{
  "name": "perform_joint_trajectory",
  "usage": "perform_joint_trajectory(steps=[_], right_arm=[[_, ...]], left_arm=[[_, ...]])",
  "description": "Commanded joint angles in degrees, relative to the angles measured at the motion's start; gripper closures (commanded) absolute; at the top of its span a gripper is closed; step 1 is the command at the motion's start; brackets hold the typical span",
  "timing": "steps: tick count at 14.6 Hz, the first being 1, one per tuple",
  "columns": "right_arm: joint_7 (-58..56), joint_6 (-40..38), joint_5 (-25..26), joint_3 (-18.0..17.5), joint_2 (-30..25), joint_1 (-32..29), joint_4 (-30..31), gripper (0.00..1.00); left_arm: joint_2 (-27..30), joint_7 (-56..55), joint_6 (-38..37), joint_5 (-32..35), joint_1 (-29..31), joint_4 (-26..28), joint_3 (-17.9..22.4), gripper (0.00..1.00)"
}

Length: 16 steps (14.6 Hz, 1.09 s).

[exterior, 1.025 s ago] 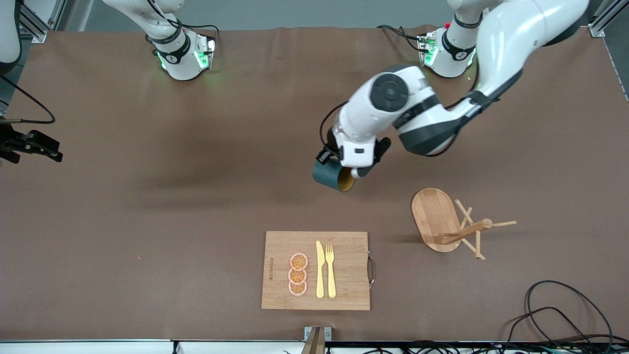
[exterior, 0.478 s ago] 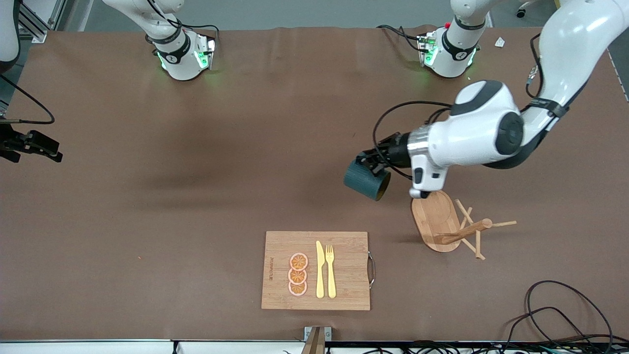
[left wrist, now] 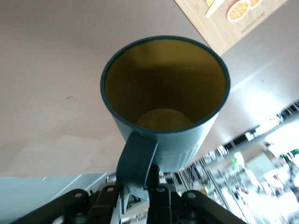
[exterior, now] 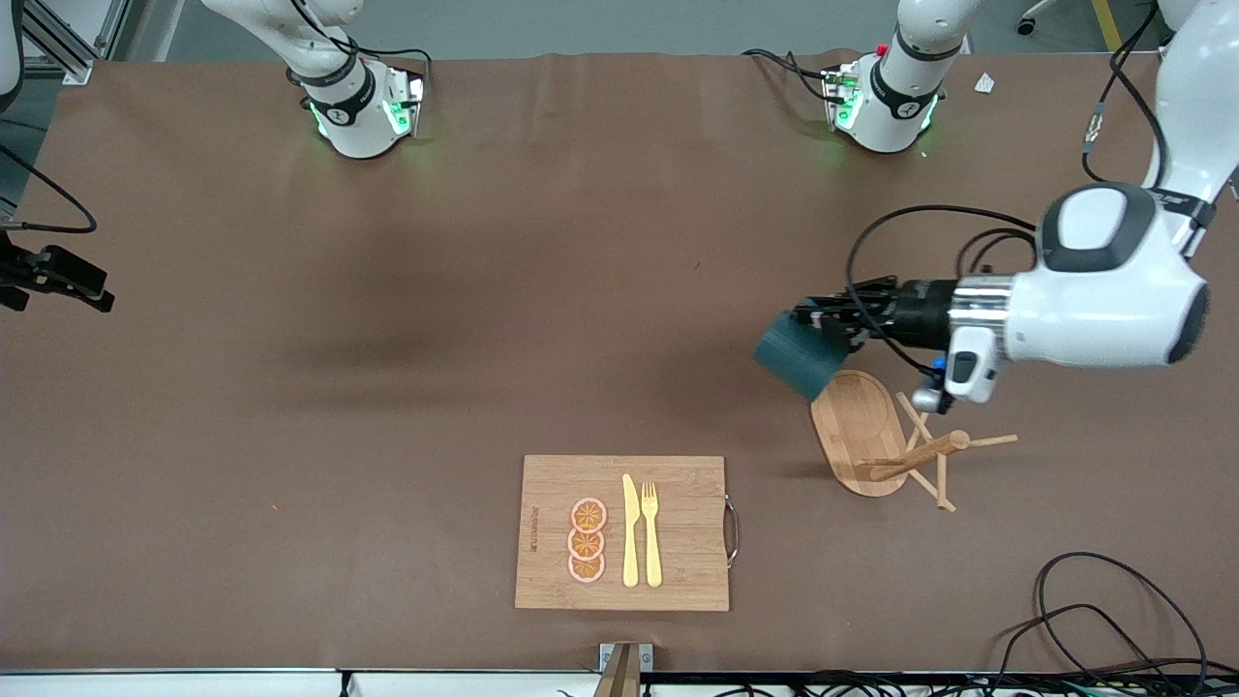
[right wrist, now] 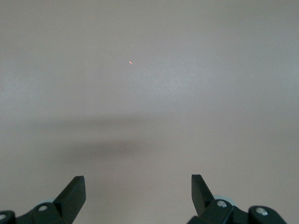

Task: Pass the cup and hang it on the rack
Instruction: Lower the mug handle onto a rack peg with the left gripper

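The dark teal cup (exterior: 796, 353) hangs in the air on its side, high over the table beside the rack's oval base (exterior: 852, 418). My left gripper (exterior: 834, 322) is shut on the cup's loop handle (left wrist: 135, 156). In the left wrist view the cup (left wrist: 166, 93) shows its yellow inside, and the gripper (left wrist: 135, 187) pinches the handle from both sides. The bamboo rack stands upright, with a post (exterior: 920, 453) and thin angled pegs. My right gripper (right wrist: 138, 182) is open with nothing in it over bare table, and it waits at the right arm's end (exterior: 87, 288).
A bamboo cutting board (exterior: 678, 532) lies near the table's front edge, nearer to the camera than the cup. It carries orange slices (exterior: 587, 540), a yellow knife and a fork. Black cables (exterior: 1094, 605) loop at the near corner of the left arm's end.
The left arm has swung the cup from the table's middle toward the left arm's end, up to the rack. Its wrist has turned. The right gripper has barely moved.
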State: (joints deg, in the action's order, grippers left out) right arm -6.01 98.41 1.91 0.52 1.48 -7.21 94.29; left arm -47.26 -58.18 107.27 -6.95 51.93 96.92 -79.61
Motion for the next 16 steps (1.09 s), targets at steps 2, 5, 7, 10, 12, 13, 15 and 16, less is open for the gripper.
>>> perform_joint_trajectory(steps=[2,5,7,10,12,13,15,16], right_arm=[[2.3,-0.5,-0.7,-0.1,-1.1,0.4,0.7,0.00],[4.9,-0.6,-0.7,0.0,-1.2,1.9,0.7,0.00],[5.5,-0.6,-0.7,-0.1,-1.1,1.9,0.6,0.00],[5.5,-1.1,-0.7,0.0,-1.2,2.3,0.3,0.00],[5.0,-1.9,-0.7,0.0,-1.2,2.2,0.3,0.00],[5.0,-2.3,-0.7,0.0,-1.2,2.2,0.4,0.00],[4.8,-2.5,-0.6,0.1,-1.2,2.1,0.2,0.00],[4.8,-2.5,-0.6,0.1,-1.2,2.2,0.2,0.00]], left_arm=[[-1.7,9.7,-2.4,-5.3,2.6,0.7,2.5,1.00],[-1.7,16.1,-3.6,-7.9,2.6,0.4,6.2,1.00],[-1.6,18.6,-4.7,-8.5,2.6,0.0,7.4,1.00],[-1.7,22.5,-5.1,-10.3,4.0,-0.1,7.8,1.00],[-1.7,24.8,-6.3,-11.9,4.1,-0.2,9.5,1.00],[-1.7,25.9,-6.5,-12.4,4.1,-0.8,9.9,1.00],[-1.7,27.6,-7.8,-12.9,4.2,-1.3,11.2,1.00],[-1.7,28.7,-8.8,-13.6,4.1,-2.3,11.9,1.00]])
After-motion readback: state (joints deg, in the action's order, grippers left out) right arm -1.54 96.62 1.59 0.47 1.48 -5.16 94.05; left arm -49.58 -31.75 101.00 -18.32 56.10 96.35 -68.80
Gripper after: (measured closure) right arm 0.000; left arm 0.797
